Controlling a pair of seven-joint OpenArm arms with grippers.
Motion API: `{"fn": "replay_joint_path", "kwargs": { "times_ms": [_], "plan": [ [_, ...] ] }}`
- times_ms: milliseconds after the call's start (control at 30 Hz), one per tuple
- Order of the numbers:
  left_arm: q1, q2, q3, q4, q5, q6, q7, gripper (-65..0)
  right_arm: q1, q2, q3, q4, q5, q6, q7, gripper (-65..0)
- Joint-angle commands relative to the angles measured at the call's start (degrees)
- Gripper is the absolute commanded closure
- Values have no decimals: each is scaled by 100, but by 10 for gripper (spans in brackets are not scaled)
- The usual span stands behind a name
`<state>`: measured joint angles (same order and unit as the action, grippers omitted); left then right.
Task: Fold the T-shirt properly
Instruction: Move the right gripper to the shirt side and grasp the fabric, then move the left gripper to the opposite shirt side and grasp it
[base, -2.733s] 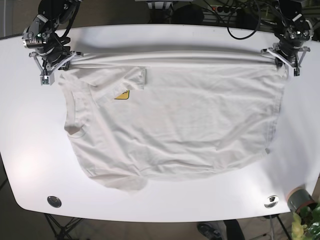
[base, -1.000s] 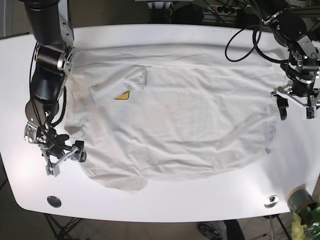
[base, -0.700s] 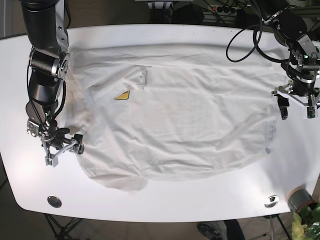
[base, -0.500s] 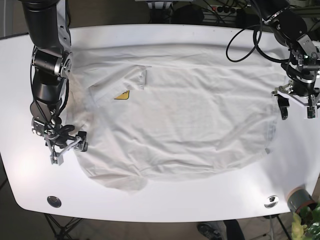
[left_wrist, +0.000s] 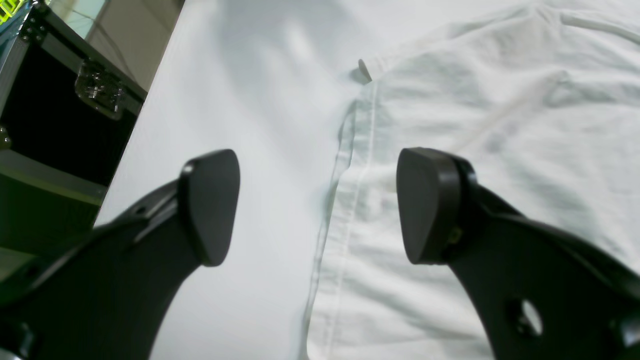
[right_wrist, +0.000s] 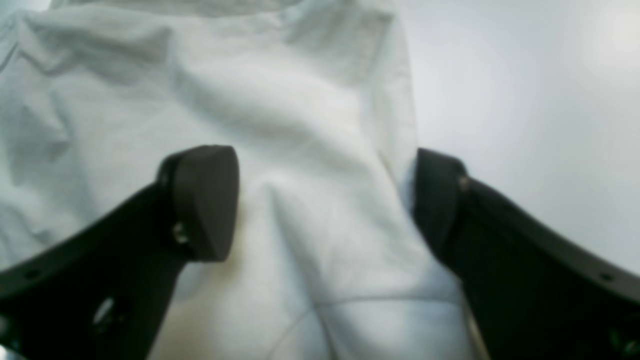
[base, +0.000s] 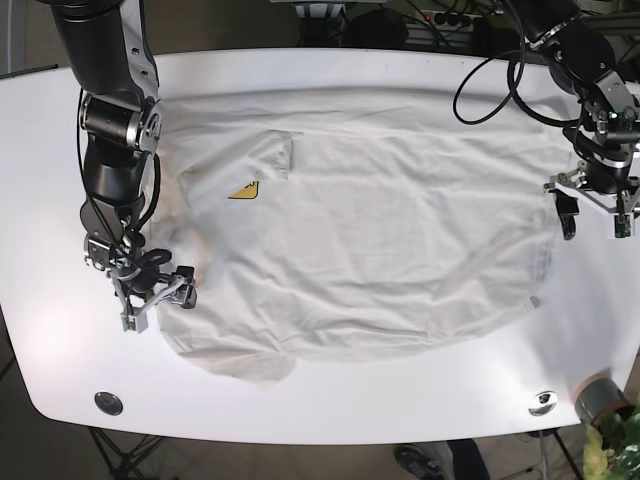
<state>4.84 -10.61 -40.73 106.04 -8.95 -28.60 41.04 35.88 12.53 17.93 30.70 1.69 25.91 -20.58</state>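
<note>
**Both claws at opposite ends of the shirt, neither yet gripping**

On the white worktop (base: 330, 75) the T-shirt (base: 370, 240) lies spread nearly flat and sideways to the base camera, collar end toward that view's left and hem toward its right. One sleeve (base: 240, 165) is folded in over the chest, beside a small yellow label (base: 243, 190). The lower sleeve sticks out near the worktop's front edge. The body carries shallow wrinkles but no completed fold across it, so the job is judged to be at an early stage.

The right claw (base: 152, 297) sits low at the collar-side edge. Its wrist view shows the jaws apart with a raised ridge of cloth (right_wrist: 320, 210) between them, one finger (right_wrist: 205, 200) over the fabric and the other at the border by bare worktop. This placement suggests it is set to pinch that edge. No pinch has been made.

The left claw (base: 592, 205) is at the hem end. Its wrist view shows the jaws spread wide, straddling the stitched hem (left_wrist: 345, 200), one finger over bare worktop and the other over cloth. It holds nothing.

With one claw at each end, the arrangement appears intended for lifting one long side together, keeping the cloth taut during the fold. Risk noted: a shallow bite on a single layer may slip.
</note>
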Motion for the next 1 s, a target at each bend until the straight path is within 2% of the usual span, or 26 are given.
{"fn": "replay_joint_path", "kwargs": {
  "times_ms": [0,100,133,200,233,333,467,633,733,967],
  "plan": [
    [-128,-86,86,-226,214,7,-126,-467,162,17,-4,12,-16,-81,-118,-357],
    [-445,-86,209,-490,618,7,-117,-469,170,8,-4,12,-16,-336,-118,-209],
    [-506,-86,218,-560,732,7,-117,-471,170,8,-4,20,-16,-371,-118,-170],
    [-770,-86,236,-797,1031,7,-99,-472,170,8,-13,20,-16,-450,-118,-51],
    [-902,-86,244,-938,1102,7,-99,-472,170,8,-13,29,-16,-468,-118,-17],
    [-1429,-86,244,-1501,1234,7,-90,-474,188,-1,-13,29,-16,-468,-118,-36],
    [-2045,-262,280,-2389,1313,7,-90,-475,188,-1,-13,29,2,-468,-127,-24],
    [-2809,-534,842,-3821,1304,16,-134,-542,188,-1,-13,29,11,-468,-127,-24],
    [-3143,-614,974,-4481,1295,16,-143,-560,188,-1,-13,38,28,-468,-153,-24],
    [-3820,-745,1062,-6063,1330,16,-1093,-561,188,-10,-13,38,37,-468,-144,-24]
  ]
}}
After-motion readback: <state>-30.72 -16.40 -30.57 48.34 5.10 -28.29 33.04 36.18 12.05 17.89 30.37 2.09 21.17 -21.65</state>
